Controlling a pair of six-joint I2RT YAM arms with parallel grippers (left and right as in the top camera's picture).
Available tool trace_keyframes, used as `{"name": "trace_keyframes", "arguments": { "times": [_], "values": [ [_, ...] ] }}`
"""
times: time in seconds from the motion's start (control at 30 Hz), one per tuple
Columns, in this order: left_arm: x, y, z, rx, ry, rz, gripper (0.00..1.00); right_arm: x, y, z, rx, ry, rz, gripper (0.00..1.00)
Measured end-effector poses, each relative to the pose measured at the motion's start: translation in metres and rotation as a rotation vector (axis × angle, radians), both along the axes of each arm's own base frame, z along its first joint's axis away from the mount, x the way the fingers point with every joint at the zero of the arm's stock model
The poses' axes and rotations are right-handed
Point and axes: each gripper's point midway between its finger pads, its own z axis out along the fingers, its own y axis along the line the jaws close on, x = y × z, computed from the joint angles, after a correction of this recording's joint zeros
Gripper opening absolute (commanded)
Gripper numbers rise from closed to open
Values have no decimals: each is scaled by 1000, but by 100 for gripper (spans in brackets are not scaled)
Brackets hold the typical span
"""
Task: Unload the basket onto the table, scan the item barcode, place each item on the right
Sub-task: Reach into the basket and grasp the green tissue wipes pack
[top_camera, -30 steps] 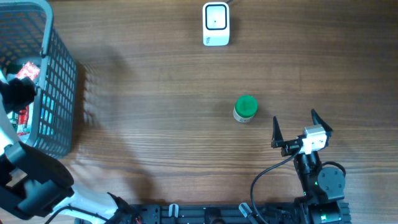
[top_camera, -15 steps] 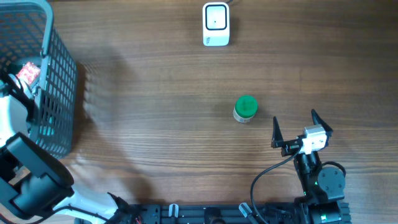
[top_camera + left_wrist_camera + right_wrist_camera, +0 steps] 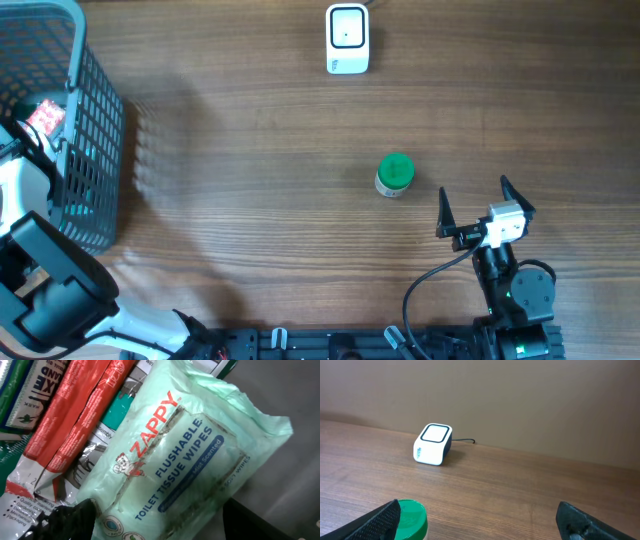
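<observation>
Left end effector: reaches around wipes pack, cannot tell if it pinches | pack: seems soft, light, slippery film | best hold: across the middle

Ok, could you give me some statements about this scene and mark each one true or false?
1. The white scanner and the green-lidded jar stand apart on the table. True.
2. The right gripper is shut on the jar. False: it is open and empty, near the jar without touching it.
3. The left arm reaches into the basket. True.
4. The pack of wipes is blue. False: it is pale green, labelled Zappy flushable wipes.
5. Red packets lie beside the wipes. True.
</observation>
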Motion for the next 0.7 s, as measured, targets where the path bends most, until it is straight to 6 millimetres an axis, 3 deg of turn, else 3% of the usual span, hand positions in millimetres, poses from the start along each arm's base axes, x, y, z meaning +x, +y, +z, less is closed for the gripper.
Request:
{"name": "trace_keyframes", "arguments": {
  "times": [0.1, 0.13, 0.2, 0.43, 0.53, 0.6, 0.7],
  "values": [
    [0, 0, -6, -9, 12, 0, 82, 0, 0, 0, 0, 0, 0, 100],
    [-1, 0, -9, -13, 17, 0, 91, 0, 0, 0, 0, 0, 0, 100],
    [-1, 0, -12, -17, 20, 2, 91, 0, 0, 0, 0, 0, 0, 100],
    [1, 1, -13, -13, 17, -3, 57, 0, 0, 0, 0, 0, 0, 100],
    [0, 0, -10, -24, 29, 0, 55, 0, 0, 0, 0, 0, 0, 100],
    [2, 1, -2, -25, 32, -4, 49, 0, 0, 0, 0, 0, 0, 100],
    [15, 11, 25, 5, -8, 0, 29, 0, 0, 0, 0, 0, 0, 100]
  ]
}}
